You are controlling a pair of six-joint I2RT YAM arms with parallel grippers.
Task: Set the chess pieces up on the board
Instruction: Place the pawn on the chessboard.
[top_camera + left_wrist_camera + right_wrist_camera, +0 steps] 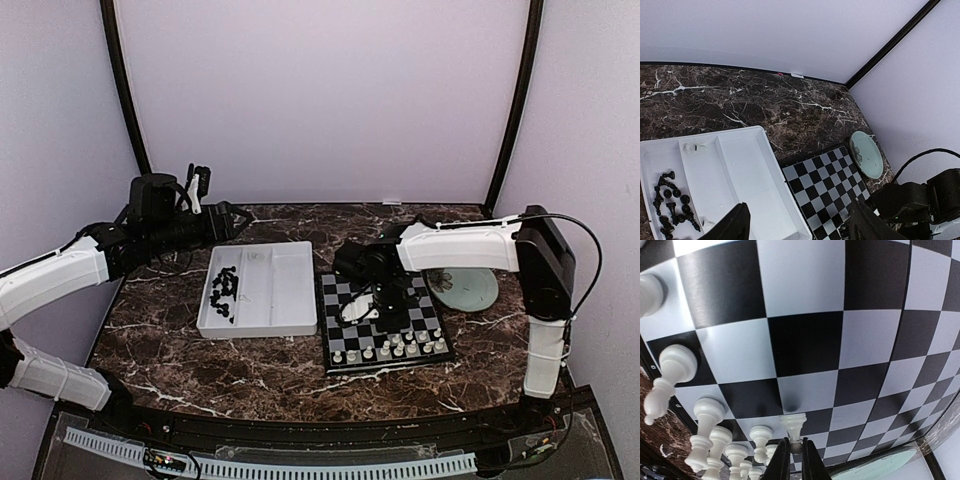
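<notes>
1. Top view: the right pincer (384,312) is reaching low over the board (338,300). White pieces (392,349) are filling its near rows. The left pincer (232,218) is hanging above the far edge of the tray (285,290) on the bench (160,340).
2. Left wrist view: the left pincer (800,227) is standing wide open and empty. Black pieces (672,205) are lying heaped in the tray's (740,170) left compartment. Likely risk: a grab into that tangle is taking two at once or scattering them.
3. Right wrist view: the right pincer (792,460) is nearly shut, pinching the top of a white piece (793,422). The piece's foot is sitting near a square's edge on the board (805,340); contact cannot be told. Likely risk: released off-centre or high, it is tipping into the white neighbours (709,412) just beside, or the opening jaws are clipping them.
</notes>
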